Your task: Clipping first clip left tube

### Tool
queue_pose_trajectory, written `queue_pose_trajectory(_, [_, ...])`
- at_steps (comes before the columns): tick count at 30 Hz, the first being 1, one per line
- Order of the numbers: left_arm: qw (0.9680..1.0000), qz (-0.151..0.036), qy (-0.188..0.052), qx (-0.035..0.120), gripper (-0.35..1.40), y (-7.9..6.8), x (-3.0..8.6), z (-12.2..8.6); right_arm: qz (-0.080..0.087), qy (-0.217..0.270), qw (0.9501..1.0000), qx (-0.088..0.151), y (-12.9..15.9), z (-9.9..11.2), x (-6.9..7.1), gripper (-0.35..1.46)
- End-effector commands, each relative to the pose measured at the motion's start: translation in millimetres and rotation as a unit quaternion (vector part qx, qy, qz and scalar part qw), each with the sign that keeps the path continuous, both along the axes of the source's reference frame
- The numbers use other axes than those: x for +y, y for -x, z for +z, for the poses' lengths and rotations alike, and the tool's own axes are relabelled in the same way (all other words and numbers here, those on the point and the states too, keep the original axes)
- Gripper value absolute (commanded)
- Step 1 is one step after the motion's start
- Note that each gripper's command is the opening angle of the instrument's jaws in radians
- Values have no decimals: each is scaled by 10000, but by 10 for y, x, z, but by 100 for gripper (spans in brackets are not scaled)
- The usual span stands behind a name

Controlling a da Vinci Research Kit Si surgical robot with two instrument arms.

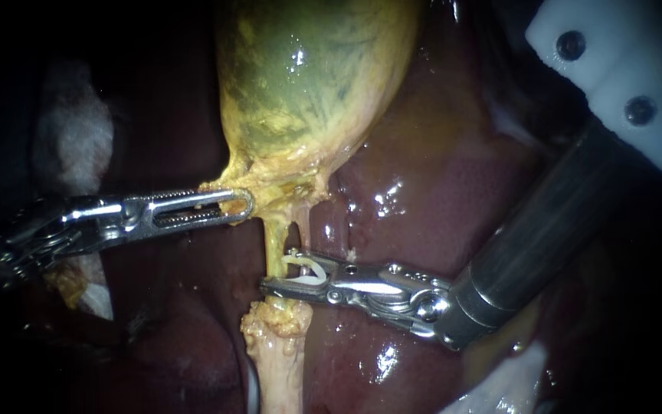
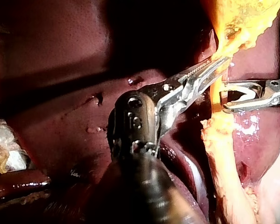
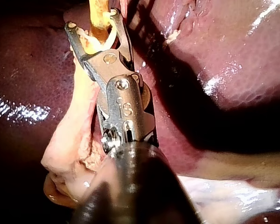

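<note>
Endoscope view: your right instrument (image 1: 277, 270) carries the white clip (image 1: 308, 270) in spread jaws just right of the left tube (image 1: 272, 238). Your left instrument (image 1: 243, 205) is clamped on the gallbladder (image 1: 308, 77) at its neck. Clip's not yet positioned or squeezed down; moving it over the tube and closing it remain.

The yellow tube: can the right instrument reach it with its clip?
Probably yes. The right instrument holds the white clip in its jaws, beside the tube, with nothing between. The left instrument grips the gallbladder, out of the way.
</note>
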State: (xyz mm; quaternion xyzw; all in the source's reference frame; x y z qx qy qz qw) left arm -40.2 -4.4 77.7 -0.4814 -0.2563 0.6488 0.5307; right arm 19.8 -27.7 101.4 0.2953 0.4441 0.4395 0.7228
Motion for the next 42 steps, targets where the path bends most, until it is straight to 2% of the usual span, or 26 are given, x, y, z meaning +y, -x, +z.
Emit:
queue_pose_trajectory(1, [10000,-1,-4,0,-35,1,0,-1,-4,5,10000,4,0,1,0,55])
queue_pose_trajectory(16, [10000,2,-28,-16,-35,4,1,-9,-3,24,10000,-5,-8,4,-6,56])
queue_pose_trajectory(27, [10000,-1,-42,-22,-35,4,3,-14,-35,85,10000,-14,-29,13,-28,57])
queue_pose_trajectory(42, [10000,-1,-81,-45,-35,8,2,-18,6,100,9999,-39,-42,14,-30,57])
